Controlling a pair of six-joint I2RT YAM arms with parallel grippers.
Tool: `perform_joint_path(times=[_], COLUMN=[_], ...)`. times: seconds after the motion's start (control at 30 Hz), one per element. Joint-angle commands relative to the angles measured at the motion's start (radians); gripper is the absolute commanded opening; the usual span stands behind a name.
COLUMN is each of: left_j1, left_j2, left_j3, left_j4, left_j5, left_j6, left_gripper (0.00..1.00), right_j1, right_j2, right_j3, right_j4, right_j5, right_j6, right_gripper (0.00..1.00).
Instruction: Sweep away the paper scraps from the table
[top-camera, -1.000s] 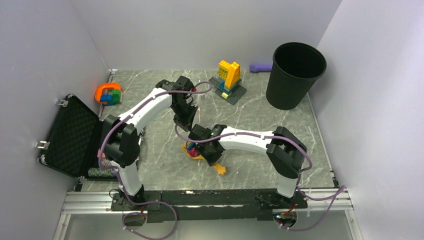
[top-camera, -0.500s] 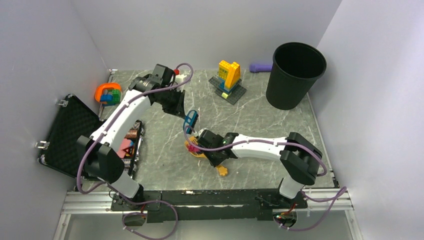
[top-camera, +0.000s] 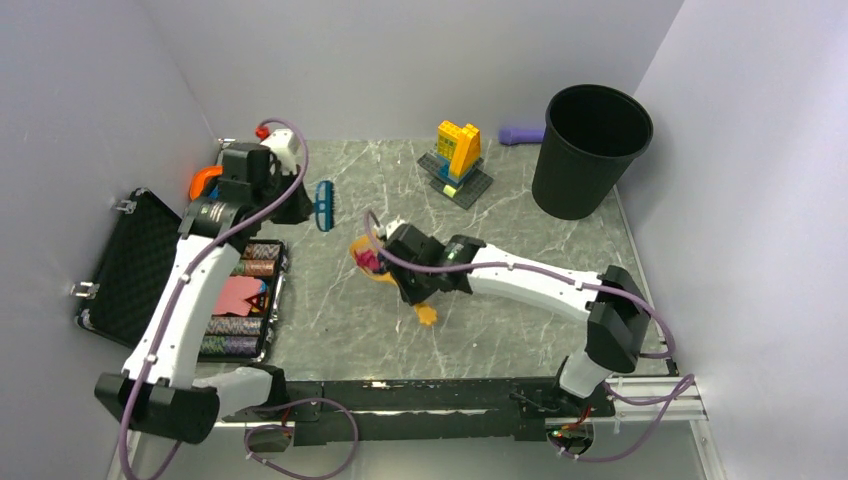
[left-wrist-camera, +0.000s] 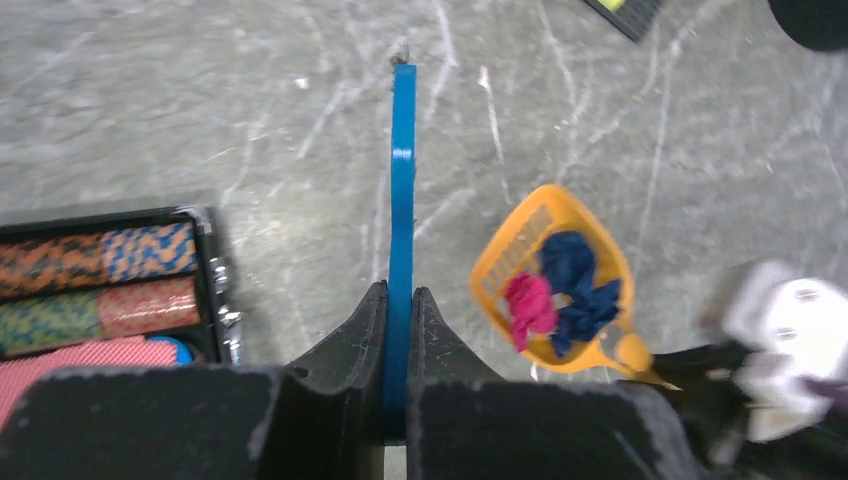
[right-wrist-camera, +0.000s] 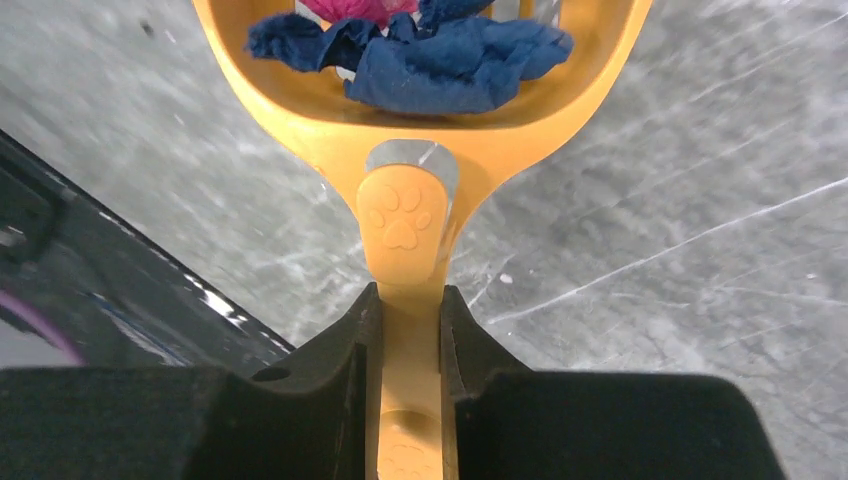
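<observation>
My right gripper (right-wrist-camera: 405, 300) is shut on the handle of an orange scoop (right-wrist-camera: 405, 215), lifted a little above the table (top-camera: 520, 235). Magenta and dark blue paper scraps (right-wrist-camera: 440, 50) lie in the scoop's bowl; they also show in the left wrist view (left-wrist-camera: 560, 290) and the top view (top-camera: 368, 260). My left gripper (left-wrist-camera: 400, 305) is shut on the blue hand brush (left-wrist-camera: 402, 180), held over the table's far left part, near the open case; the brush shows in the top view (top-camera: 322, 205). I see no loose scraps on the table.
An open black case (top-camera: 130, 270) with patterned blocks lies at the left edge. An orange and blue toy (top-camera: 205, 182) sits behind my left wrist. A yellow brick build (top-camera: 458, 155) stands at the back. A black bin (top-camera: 590, 150) stands at the back right, a purple object (top-camera: 520, 134) beside it.
My left arm swung left and back, carrying the blue brush away from the scoop toward the case. My right gripper lifted the scoop with the scraps and shifted it slightly left and back.
</observation>
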Motion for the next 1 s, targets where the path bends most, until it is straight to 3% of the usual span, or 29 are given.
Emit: perform_joint_path(times=[0.0,0.2,0.37,0.57,0.8,0.97], left_j1=[0.033,0.039,0.04,0.039,0.039,0.039], left_j2=[-0.097,-0.19,-0.231,-0.25,-0.243,-0.248], left_j3=[-0.078,-0.175,-0.236,-0.297,-0.338,-0.353], left_j4=[0.077,0.123,0.172,0.228,0.236,0.239], left_j5=[-0.161,-0.243,-0.217,-0.159,-0.146,-0.146], left_j6=[-0.049,-0.039,-0.039,-0.047,-0.032,-0.028], left_gripper=[0.0,0.0,0.0,0.0,0.0,0.0], right_j1=[-0.084,-0.301,-0.526,-0.83,-1.202,-1.372], right_j2=[-0.032,-0.071,-0.069,-0.051,-0.094,-0.122], right_j3=[0.171,0.356,0.572,0.715,0.532,0.321], right_j4=[-0.172,-0.313,-0.426,-0.421,-0.092,0.3], right_j5=[0.019,-0.014,-0.041,-0.274,-0.723,-0.953], right_j6=[0.034,0.023,0.004,0.036,0.289,0.571], right_gripper=[0.0,0.0,0.0,0.0,0.0,0.0])
